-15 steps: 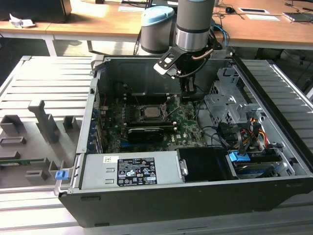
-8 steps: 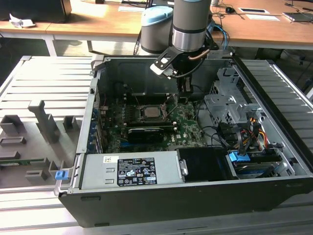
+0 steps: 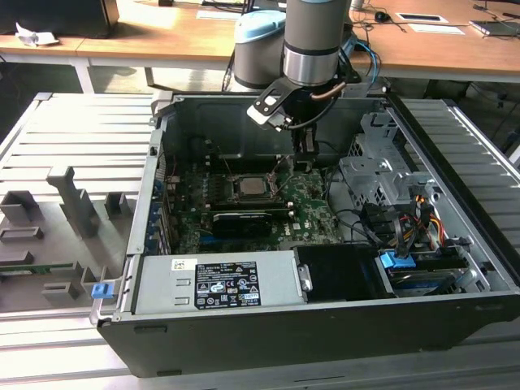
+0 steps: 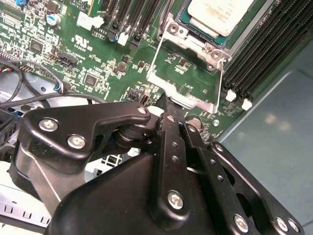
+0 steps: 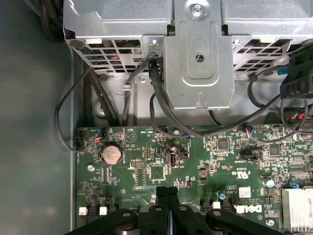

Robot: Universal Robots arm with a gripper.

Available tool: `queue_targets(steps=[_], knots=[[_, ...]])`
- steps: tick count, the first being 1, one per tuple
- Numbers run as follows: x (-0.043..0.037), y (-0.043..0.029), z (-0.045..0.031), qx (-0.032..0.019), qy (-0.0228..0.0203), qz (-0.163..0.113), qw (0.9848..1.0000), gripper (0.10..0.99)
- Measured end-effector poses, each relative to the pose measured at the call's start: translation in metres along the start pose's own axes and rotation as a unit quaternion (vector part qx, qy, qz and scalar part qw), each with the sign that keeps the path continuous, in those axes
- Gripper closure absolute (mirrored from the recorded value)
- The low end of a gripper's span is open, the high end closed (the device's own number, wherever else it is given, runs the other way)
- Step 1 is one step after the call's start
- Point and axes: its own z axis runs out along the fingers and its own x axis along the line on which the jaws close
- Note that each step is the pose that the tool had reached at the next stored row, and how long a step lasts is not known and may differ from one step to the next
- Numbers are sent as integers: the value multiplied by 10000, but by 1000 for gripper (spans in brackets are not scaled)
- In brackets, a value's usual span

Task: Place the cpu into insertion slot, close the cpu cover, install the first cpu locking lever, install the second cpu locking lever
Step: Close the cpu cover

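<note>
While the arm reaches down into the open computer case [image 3: 325,325] on the grey ridged surface [image 3: 49,130], the hand [image 4: 169,102] sits low over the green board [image 4: 73,49], just beside the socket. Fingers pressed together in both wrist views, tips touching the free edge of the cpu cover [image 4: 200,102]; cannot tell if a lip of metal is nipped between them. Cover is open, swung clear of the chip, board showing through its cut-out. The cpu [image 4: 220,12] already lies in the insertion slot [image 4: 177,30], silver face up and, as far as it shows, square to the rim. Thin bright rod [image 4: 222,83] along the side of the frame: lever or frame edge, not clear. Judged stage: chip placed, cover not yet closed, levers not yet done. Risks from here: contact on the cover is a thin edge only, so the tips may slip off and the frame drop or spring away. A cover pushed down crooked could nudge the chip off its seat and press it onto the pins. Tips are close to small board parts near the socket, so a slip sideways would scrape them. Memory slots [image 4: 264,44] flank the socket closely, and loose black cables [image 5: 161,107] hang near the drive cage [image 5: 195,73], apt to snag the wrist
</note>
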Motion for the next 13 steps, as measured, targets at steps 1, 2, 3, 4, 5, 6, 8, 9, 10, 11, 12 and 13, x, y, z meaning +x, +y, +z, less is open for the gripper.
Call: queue_targets(steps=[1, 2, 3, 4, 5, 6, 8, 9, 10, 11, 12, 13], knots=[[0, -6, 0, 0, 0, 0, 10000, 980], [0, -14, -1, 0, 0, 0, 10000, 980], [0, -22, -2, 0, 0, 0, 10000, 980], [-1, -26, -2, 0, 0, 0, 10000, 980], [-1, -33, -2, 0, 0, 0, 10000, 980], [-1, -41, -3, 0, 0, 0, 10000, 980], [-1, -58, -4, 0, 0, 0, 10000, 980], [-1, -64, -4, 0, 0, 0, 10000, 980], [-2, -77, -5, 0, 0, 0, 10000, 980], [-2, -97, -7, 0, 0, 0, 10000, 980], [-3, -119, -8, 0, 0, 0, 10000, 980], [-3, -132, -9, 0, 0, 0, 10000, 980]])
